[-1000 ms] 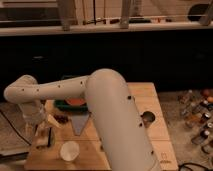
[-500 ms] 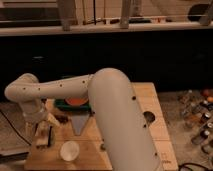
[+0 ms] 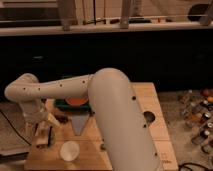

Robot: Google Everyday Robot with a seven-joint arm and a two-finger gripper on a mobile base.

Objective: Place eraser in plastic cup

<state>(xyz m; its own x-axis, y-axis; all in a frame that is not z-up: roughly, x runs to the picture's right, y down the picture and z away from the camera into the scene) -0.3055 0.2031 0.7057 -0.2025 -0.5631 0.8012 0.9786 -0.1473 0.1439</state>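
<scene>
The gripper [image 3: 44,129] is seen low at the left edge of the surface [image 3: 145,97], carried by the arm [image 3: 112,120], whose elbow sits at middle left of the frame. It is open. The eraser cannot be picked out; it is judged to be either held or hidden beneath the gripper. No pale green ring is plainly shown, so the plastic cup is taken to be masked by the wrist at lower left. The one round vessel clearly shown is a whitish cup [image 3: 70,150], near the gripper toward the bottom edge, and it should not be mistaken for the target. For the step to be done well, the plastic cup should be located first. The gripper should then be centred over its opening and lowered close before release, so that the eraser is not bounced off the rim.
</scene>
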